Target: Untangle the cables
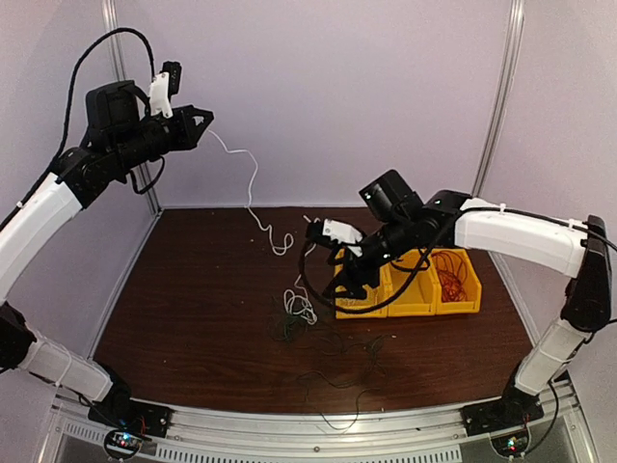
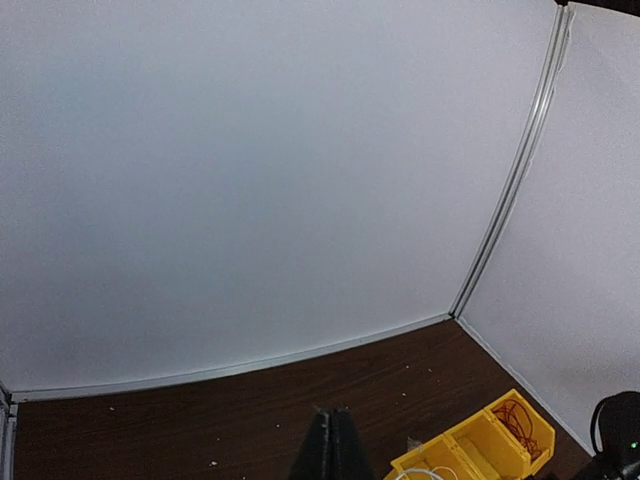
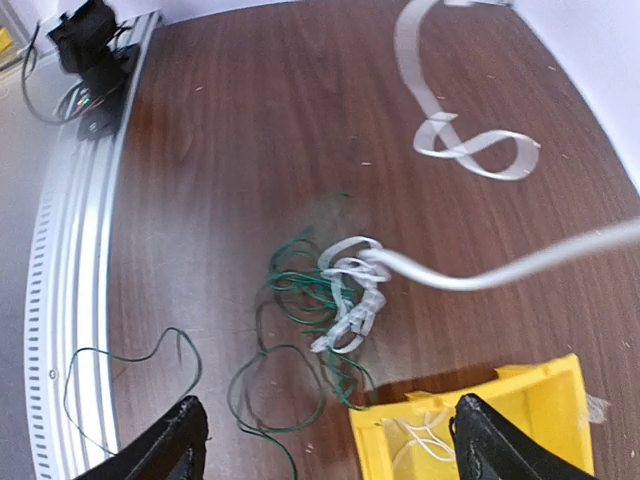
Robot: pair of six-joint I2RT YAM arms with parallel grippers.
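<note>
From above, the left gripper [image 1: 198, 123] is raised high near the back wall with its jaws closed. The white cable [image 1: 253, 183] hangs from its tip with its lower end above the table [image 1: 193, 309], so it looks pinched there and drawn clear of the other cables [image 1: 294, 313]. Those are not yet separated: a white coil touches the dark wires [image 1: 287, 328], which sprawl toward the near edge. The right gripper [image 1: 345, 282] hangs over the left end of the yellow bins [image 1: 463, 307]. Red wires [image 1: 449, 275] lie in the right compartment, so that colour seems sorted. The left wrist view shows its fingers [image 2: 332, 455] pressed together, bare wall, and the yellow bins [image 2: 470, 440] with red wires [image 2: 515, 415] inside; the held cable is not visible here. In the right wrist view the right gripper [image 3: 328, 410] stands wide apart and empty above a yellow bin [image 3: 530, 395] holding a few white strands. Just beyond, the white coil [image 3: 350, 290] is knotted into the dark wires [image 3: 290, 280]. One white strand leaves it toward the right edge; where it ends I cannot tell. I judge the white and dark wires remain to be parted.
</note>
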